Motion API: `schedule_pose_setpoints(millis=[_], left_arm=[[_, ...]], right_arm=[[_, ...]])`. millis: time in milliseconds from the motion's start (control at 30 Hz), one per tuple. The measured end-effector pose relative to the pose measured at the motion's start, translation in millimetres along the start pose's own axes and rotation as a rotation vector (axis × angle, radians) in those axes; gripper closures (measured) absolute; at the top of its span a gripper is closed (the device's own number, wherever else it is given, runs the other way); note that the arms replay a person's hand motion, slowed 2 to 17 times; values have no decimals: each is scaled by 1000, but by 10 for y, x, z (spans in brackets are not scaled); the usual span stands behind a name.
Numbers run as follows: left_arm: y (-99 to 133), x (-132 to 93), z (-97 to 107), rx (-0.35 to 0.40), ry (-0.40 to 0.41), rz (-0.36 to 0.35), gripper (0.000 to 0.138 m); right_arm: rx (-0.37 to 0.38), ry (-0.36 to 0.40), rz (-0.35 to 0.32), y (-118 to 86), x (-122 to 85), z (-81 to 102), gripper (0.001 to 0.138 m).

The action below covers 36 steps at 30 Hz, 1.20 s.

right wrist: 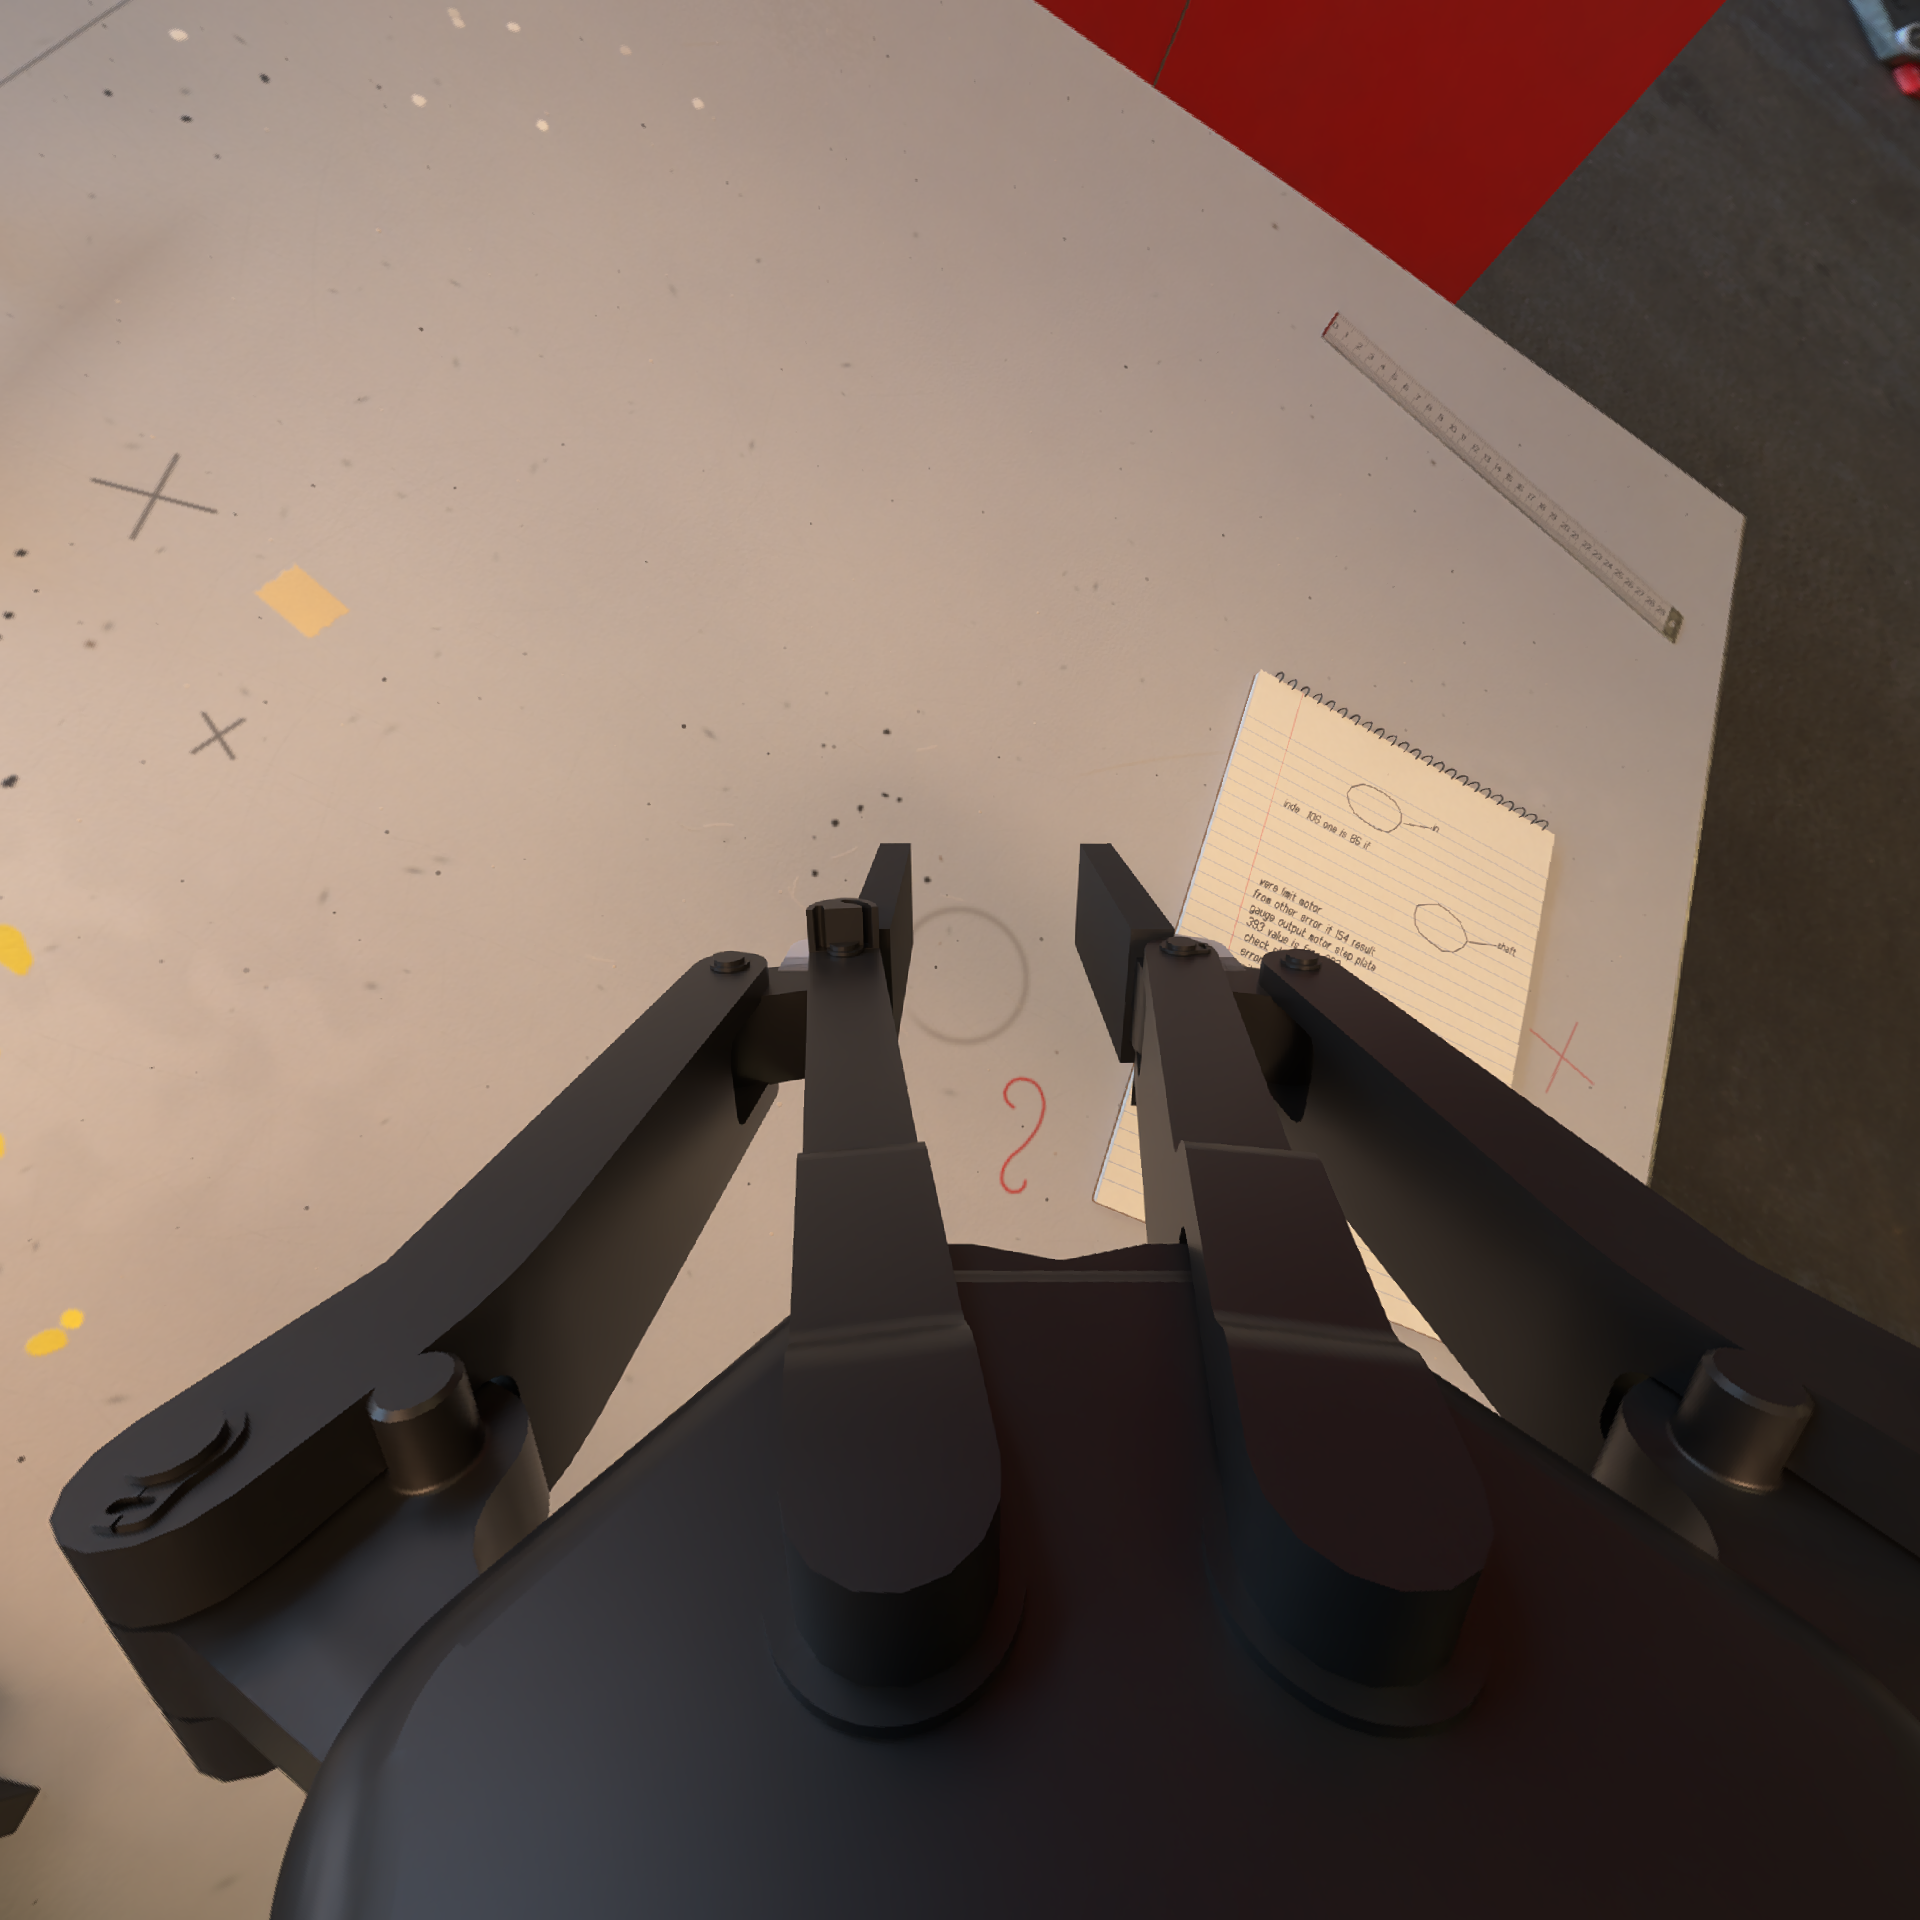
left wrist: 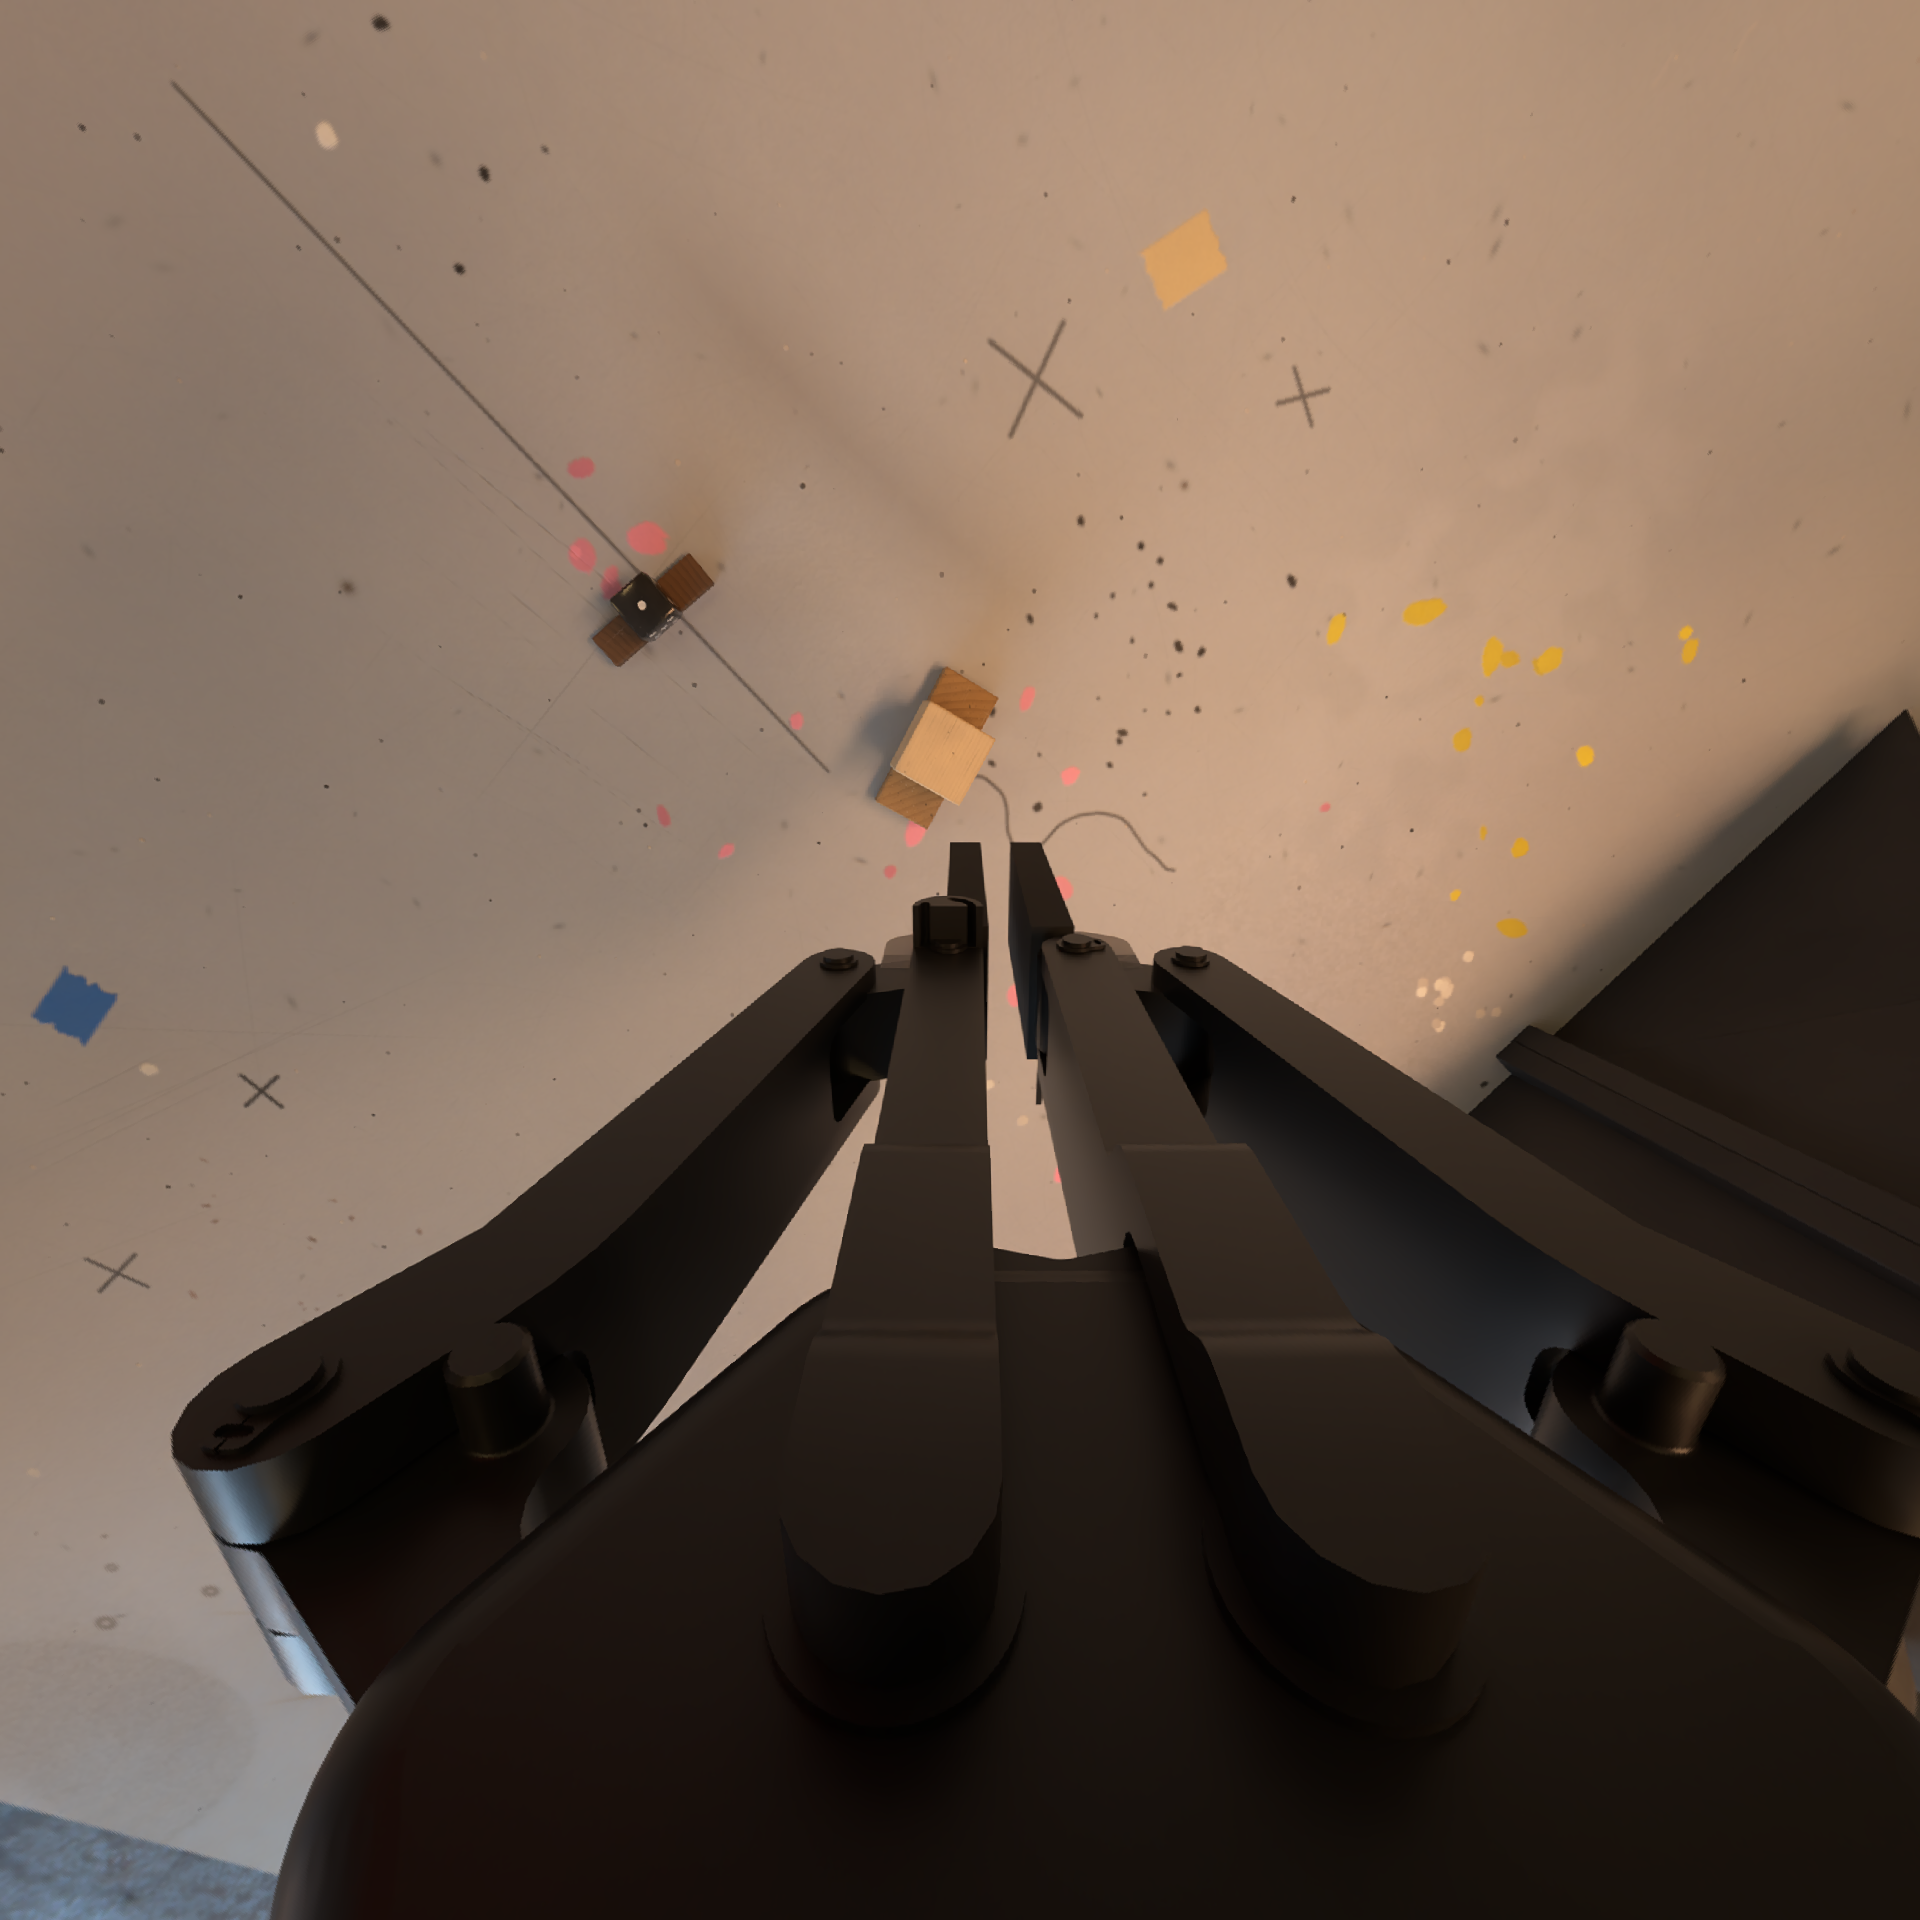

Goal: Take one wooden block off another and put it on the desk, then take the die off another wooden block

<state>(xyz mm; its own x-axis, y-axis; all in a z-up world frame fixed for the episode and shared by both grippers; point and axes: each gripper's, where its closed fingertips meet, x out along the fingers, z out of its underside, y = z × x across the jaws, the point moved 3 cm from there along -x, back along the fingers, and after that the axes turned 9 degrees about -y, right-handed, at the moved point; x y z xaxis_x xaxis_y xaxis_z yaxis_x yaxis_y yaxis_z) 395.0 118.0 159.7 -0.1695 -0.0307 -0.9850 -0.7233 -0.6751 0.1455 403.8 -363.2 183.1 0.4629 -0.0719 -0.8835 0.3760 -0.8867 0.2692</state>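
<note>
In the left wrist view a pale wooden cube [left wrist: 943, 765] sits on a longer tan wooden block [left wrist: 967, 694] on the desk, just ahead of my left gripper [left wrist: 997, 864]. Farther left a black die [left wrist: 641, 604] rests on a dark brown wooden block [left wrist: 686, 584]. My left gripper is high above the desk, its fingers nearly together with nothing between them. My right gripper [right wrist: 994, 868] hangs over bare desk, its fingers apart and empty. No block or die shows in the right wrist view.
A spiral notepad [right wrist: 1371, 894] lies under my right gripper's right finger, with a ruler [right wrist: 1501, 476] near the desk's far edge. A dark structure [left wrist: 1787, 987] stands at the right of the left wrist view. The desk [left wrist: 1351, 156] carries paint spots and drawn crosses.
</note>
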Motion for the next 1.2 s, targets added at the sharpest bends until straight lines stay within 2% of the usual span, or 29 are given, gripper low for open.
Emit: schedule_pose_setpoints(millis=[100,300,700,933,1200], left_arm=[[14,32,12,15,-17,-9,137],[12,164,9,26,-34,-25,138],[-12,494,29,-12,-46,44,138],[-63,573,29,-11,-3,53,137],[-91,551,15,1,85,83,133]], right_arm=[[-3,3,-4,-5,-2,-4,96],[-2,8,-8,1,-8,-3,96],[-1,10,-15,12,-12,11,96],[-2,15,-17,19,-23,14,96],[-1,27,-8,41,-49,10,96]])
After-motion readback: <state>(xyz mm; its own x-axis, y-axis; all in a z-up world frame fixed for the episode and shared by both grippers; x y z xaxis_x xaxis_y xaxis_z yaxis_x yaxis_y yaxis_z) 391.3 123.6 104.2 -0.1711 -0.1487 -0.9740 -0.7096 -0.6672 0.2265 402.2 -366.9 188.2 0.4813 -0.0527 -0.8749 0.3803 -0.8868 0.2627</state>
